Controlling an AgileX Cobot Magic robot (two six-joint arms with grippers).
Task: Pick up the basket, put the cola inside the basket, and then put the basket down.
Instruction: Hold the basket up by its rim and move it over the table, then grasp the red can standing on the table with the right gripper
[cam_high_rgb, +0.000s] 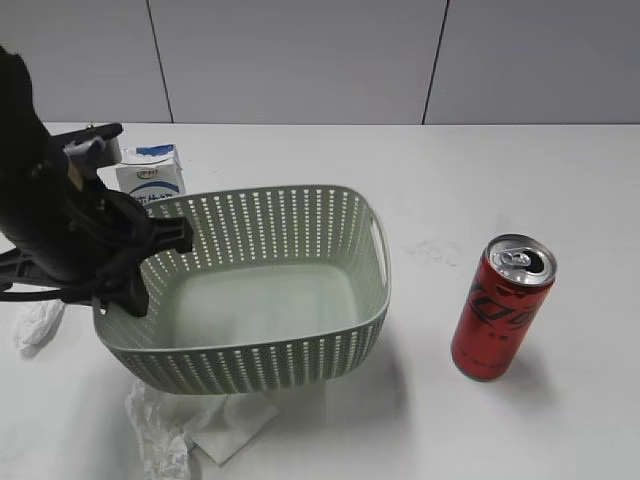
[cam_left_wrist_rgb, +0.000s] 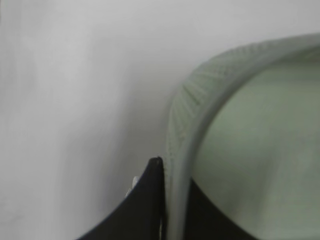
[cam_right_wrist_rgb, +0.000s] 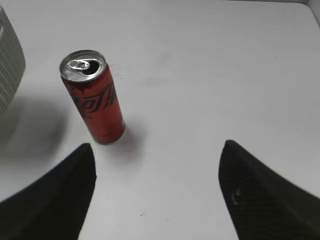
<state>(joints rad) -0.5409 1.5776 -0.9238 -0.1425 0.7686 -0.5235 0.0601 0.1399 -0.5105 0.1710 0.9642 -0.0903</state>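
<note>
The pale green slotted basket (cam_high_rgb: 270, 290) is held tilted above the table, its left rim clamped by my left gripper (cam_high_rgb: 140, 265). In the left wrist view the basket rim (cam_left_wrist_rgb: 200, 115) runs between the two black fingers of my left gripper (cam_left_wrist_rgb: 175, 200), which is shut on it. The red cola can (cam_high_rgb: 502, 307) stands upright on the table to the right of the basket. In the right wrist view the cola (cam_right_wrist_rgb: 95, 97) stands ahead and to the left of my open, empty right gripper (cam_right_wrist_rgb: 157, 165). The right gripper is out of the exterior view.
A white-and-blue milk carton (cam_high_rgb: 152, 175) stands behind the basket's left end. Crumpled clear plastic and white paper (cam_high_rgb: 190, 425) lie under the basket's front left. A corner of the basket (cam_right_wrist_rgb: 9, 65) shows at the right wrist view's left edge.
</note>
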